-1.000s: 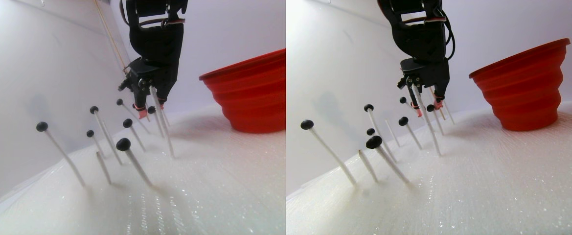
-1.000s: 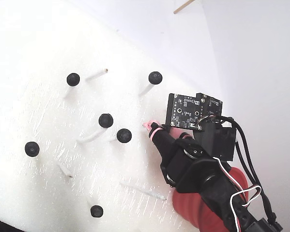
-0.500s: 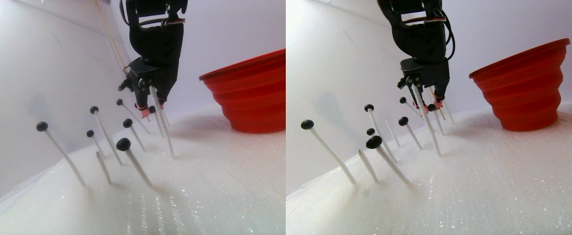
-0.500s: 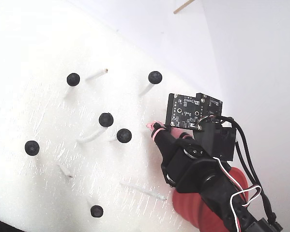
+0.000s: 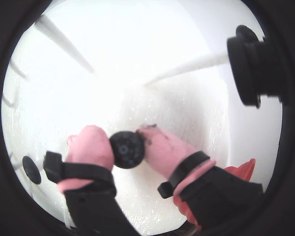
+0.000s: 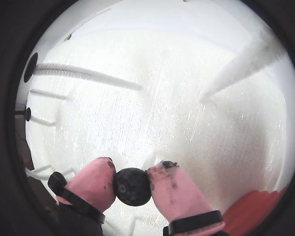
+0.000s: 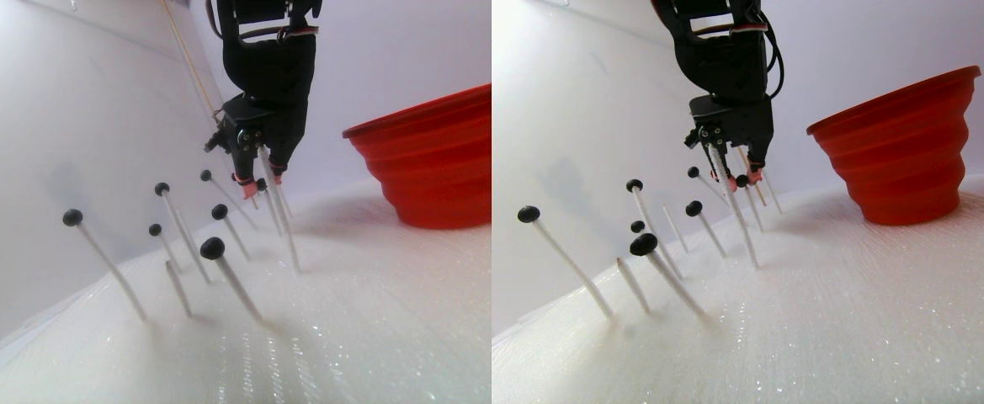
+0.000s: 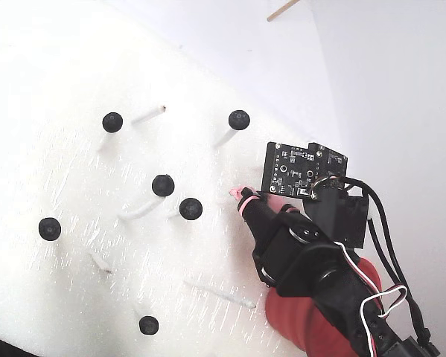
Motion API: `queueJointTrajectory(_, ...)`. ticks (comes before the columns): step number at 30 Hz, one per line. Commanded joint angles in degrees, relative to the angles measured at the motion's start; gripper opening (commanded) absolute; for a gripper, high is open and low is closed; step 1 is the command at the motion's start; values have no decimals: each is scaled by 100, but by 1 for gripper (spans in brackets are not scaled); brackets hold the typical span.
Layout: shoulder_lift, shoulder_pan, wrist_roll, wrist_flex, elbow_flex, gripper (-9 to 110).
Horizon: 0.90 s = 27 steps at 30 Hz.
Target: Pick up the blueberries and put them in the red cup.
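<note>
Lifted a touch since a second ago: gripper (image 7: 260, 184) sits higher in the stereo pair view, and looks nudged right and a bit nearer in the fixed view. Berry came up with it.

Pink fingertips (image 6: 90, 184) pinched tight on one blueberry (image 6: 132, 186), squeezed from both sides in both wrist views (image 5: 128, 150). Looks off its stick already, white foam bed (image 8: 74, 67) below it, though hard to say for sure.

Six more blueberries (image 8: 163, 185) still perched on thin white sticks (image 7: 111, 267), spread over the left and middle of the fixed view. Red cup (image 7: 900, 151) stands well apart on the right of the stereo pair view; only a red sliver peeks in at the lower right of the wrist views (image 5: 241, 169).

Tips for the carry, just a guess from how things sit:
- Keep the squeeze steady. Round, small, held only at two spots, so could easily pop out.
- Go straight up first to clear the tall stick (image 7: 731, 206) right beside the gripper, then swing right.
- Get fully over the wide rim before letting go, low enough that no bounce sends it out.
</note>
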Motion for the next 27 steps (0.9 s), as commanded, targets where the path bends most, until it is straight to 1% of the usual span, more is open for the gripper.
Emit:
queueJointTrajectory(1, 721, -316, 53, 18, -18, 11)
queueJointTrajectory(16, 1327, -141, 70, 501, 158, 11)
queueJointTrajectory(27, 1837, 62, 176, 1160, 264, 11)
